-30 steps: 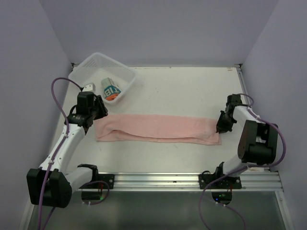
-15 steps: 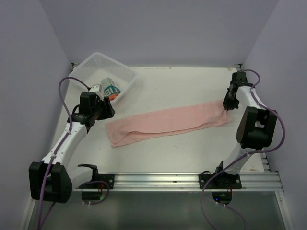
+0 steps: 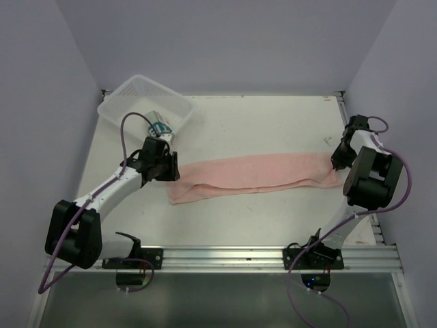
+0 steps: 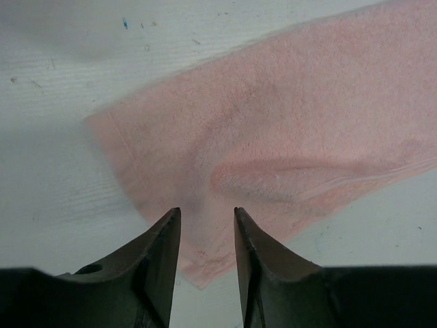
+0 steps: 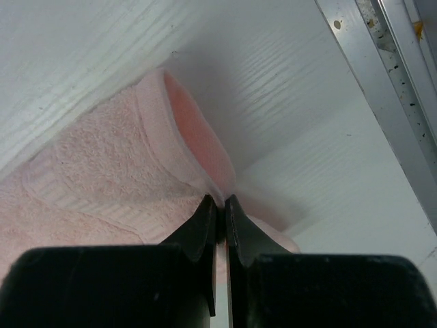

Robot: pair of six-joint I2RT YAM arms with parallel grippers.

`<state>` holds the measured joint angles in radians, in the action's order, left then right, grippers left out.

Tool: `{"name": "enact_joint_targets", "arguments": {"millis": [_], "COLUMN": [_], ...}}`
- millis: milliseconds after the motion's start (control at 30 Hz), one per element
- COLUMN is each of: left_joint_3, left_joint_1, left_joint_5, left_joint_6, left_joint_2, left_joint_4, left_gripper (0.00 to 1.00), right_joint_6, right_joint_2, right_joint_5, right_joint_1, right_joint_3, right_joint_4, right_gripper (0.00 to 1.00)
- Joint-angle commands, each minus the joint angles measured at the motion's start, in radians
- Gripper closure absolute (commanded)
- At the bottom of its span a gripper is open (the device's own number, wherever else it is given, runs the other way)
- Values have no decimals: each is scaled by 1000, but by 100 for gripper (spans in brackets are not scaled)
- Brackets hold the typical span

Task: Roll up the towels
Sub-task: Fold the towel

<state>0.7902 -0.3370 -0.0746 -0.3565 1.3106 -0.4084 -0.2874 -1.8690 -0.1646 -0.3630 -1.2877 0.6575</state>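
Beyond the left end of the pink towel (image 3: 252, 176) sits the white mesh basket (image 3: 130, 92), with the printed towel (image 3: 160, 128) inside it. The left gripper (image 4: 205, 213) hovers over the pink towel's left corner, jaws spread and holding nothing. The pink towel lies stretched out on the table (image 3: 273, 123). At its right end, the right gripper (image 5: 220, 199) pinches the folded edge, jaws pressed together.

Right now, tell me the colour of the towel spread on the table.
Plain pale pink towel; clearest in the left wrist view.
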Motion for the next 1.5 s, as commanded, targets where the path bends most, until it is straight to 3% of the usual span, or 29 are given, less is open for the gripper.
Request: {"name": "enact_joint_targets", "arguments": {"millis": [0, 233, 333, 533, 900, 1167, 1300, 1467], "left_joint_3": [24, 12, -9, -48, -117, -117, -121, -120], "left_joint_1": [-11, -43, -43, -45, -69, -94, -100, -111], "left_joint_5": [-10, 64, 109, 122, 84, 147, 170, 193], "left_joint_6": [2, -42, -123, -237, -282, -280, -285, -291], "left_joint_2": [-4, 30, 29, -33, -36, 30, 50, 62], "left_joint_4": [-20, -101, -131, -150, -96, -78, -64, -69], "left_gripper": [61, 68, 61, 60, 62, 62, 65, 76], "right_joint_6": [-9, -7, -13, -16, -27, -27, -27, -27], "right_joint_2": [60, 68, 71, 64, 44, 44, 42, 44], "right_joint_5": [31, 86, 105, 128, 160, 160, 160, 160], "right_joint_1": [15, 15, 15, 15, 15, 15, 15, 15], "right_joint_3": [-9, -9, 2, 21, 27, 33, 34, 37], "right_joint_4": [-29, -36, -50, -70, -95, -107, -107, -111], "right_gripper": [100, 100, 100, 100, 100, 100, 100, 100]}}
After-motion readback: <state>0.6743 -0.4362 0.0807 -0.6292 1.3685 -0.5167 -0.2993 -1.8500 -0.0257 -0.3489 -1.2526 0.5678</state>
